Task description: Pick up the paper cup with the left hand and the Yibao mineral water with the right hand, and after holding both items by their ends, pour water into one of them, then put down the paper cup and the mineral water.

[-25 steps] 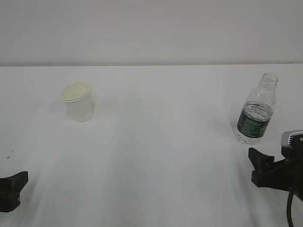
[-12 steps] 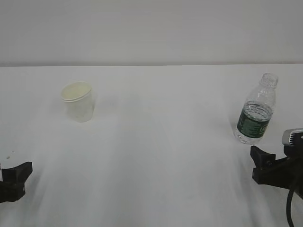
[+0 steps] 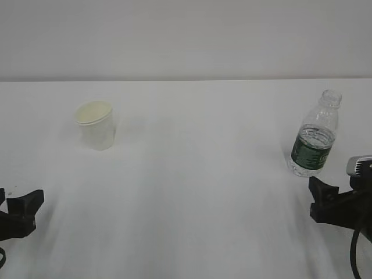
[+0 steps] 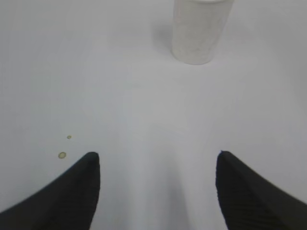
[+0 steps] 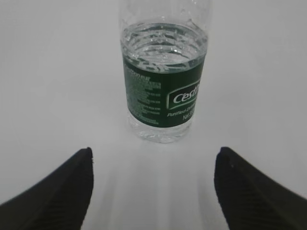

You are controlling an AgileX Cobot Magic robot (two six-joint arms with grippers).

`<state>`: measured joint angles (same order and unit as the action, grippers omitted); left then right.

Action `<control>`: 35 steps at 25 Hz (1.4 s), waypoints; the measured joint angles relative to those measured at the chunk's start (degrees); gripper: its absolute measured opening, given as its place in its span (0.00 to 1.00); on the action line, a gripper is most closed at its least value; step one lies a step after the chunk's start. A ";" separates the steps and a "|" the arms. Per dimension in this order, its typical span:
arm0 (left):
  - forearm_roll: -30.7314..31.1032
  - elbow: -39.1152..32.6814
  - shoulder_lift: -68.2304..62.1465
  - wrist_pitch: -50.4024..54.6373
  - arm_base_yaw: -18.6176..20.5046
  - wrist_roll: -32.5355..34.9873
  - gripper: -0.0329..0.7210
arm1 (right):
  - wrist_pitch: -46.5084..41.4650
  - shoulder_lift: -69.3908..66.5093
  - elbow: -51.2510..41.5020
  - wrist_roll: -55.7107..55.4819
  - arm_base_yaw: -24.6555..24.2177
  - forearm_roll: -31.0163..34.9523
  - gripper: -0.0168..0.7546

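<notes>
Both grippers, left [image 4: 156,191] and right [image 5: 153,189], gape empty as I watch; cup [image 3: 96,125] and bottle [image 3: 315,136] stand upright on the table [image 3: 203,192].

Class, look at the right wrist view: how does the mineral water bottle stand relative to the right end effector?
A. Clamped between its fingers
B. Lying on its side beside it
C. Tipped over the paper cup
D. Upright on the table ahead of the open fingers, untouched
D: the Yibao mineral water stands upright beyond the right end effector, whose fingers are spread and clear of it.
</notes>
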<state>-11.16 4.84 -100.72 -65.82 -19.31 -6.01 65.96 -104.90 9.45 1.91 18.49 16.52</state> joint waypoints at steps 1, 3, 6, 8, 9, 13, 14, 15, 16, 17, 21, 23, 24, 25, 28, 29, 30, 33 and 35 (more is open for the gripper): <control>0.00 0.08 0.00 0.00 0.00 0.00 0.76 | 0.00 -0.36 0.28 0.14 0.00 0.04 0.79; 0.00 0.08 0.00 0.00 0.00 0.00 0.76 | 0.00 -1.39 1.06 0.28 0.00 0.13 0.79; 0.00 0.08 0.00 0.00 0.00 0.00 0.76 | 0.00 -3.59 2.06 0.32 0.00 0.13 0.79; 0.00 0.08 0.00 0.00 0.00 0.00 0.76 | 0.00 -4.87 2.53 0.32 0.00 0.13 0.79; 0.00 0.08 0.00 0.00 0.00 0.00 0.76 | 0.00 -5.16 2.68 0.42 0.00 0.13 0.79; 0.00 0.08 0.00 0.00 0.00 0.00 0.76 | 0.00 -5.76 3.28 0.42 0.00 0.13 0.79; 0.00 0.08 0.00 0.00 0.00 0.00 0.76 | 0.00 -5.89 3.67 0.42 0.00 0.13 0.79; 0.00 0.08 0.00 0.00 0.00 0.00 0.76 | 0.00 -5.89 4.06 0.42 0.00 0.13 0.79; 0.00 0.08 0.00 0.00 0.00 0.00 0.76 | 0.00 -5.89 4.34 0.42 0.00 0.13 0.79; 0.00 0.08 0.00 0.00 0.00 0.00 0.76 | 0.00 -5.89 4.60 0.42 0.00 0.13 0.79; 0.00 0.08 0.00 0.00 0.00 0.00 0.76 | 0.00 -5.89 5.63 0.54 0.00 0.65 0.79; 0.00 0.08 0.00 0.00 0.00 0.00 0.76 | 0.07 -5.89 6.16 0.54 0.00 1.18 0.79; 0.00 0.08 0.00 0.00 0.00 0.00 0.76 | 0.07 -5.89 6.40 0.54 0.00 1.66 0.79; 0.00 0.08 0.00 0.00 0.00 0.00 0.76 | 0.07 -5.89 6.51 0.54 0.00 2.08 0.79; 0.00 0.08 0.00 0.00 0.00 0.00 0.76 | 0.07 -5.89 6.95 0.54 0.00 3.05 0.79; 0.00 0.08 0.00 0.00 0.00 0.00 0.76 | 0.07 -5.89 6.95 0.54 0.00 3.13 0.79; 0.00 0.08 0.00 0.00 0.00 0.00 0.76 | 0.07 -5.89 6.98 0.54 0.00 3.17 0.79; 0.00 0.08 0.00 0.00 0.00 0.00 0.75 | 0.07 -5.89 7.43 0.54 0.00 3.99 0.79; 0.00 0.08 0.00 0.00 0.00 0.00 0.75 | 0.07 -5.89 8.00 0.54 0.00 4.34 0.79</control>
<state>-11.16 4.92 -100.72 -65.82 -19.31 -6.01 66.03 -110.79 17.45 2.45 18.49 20.86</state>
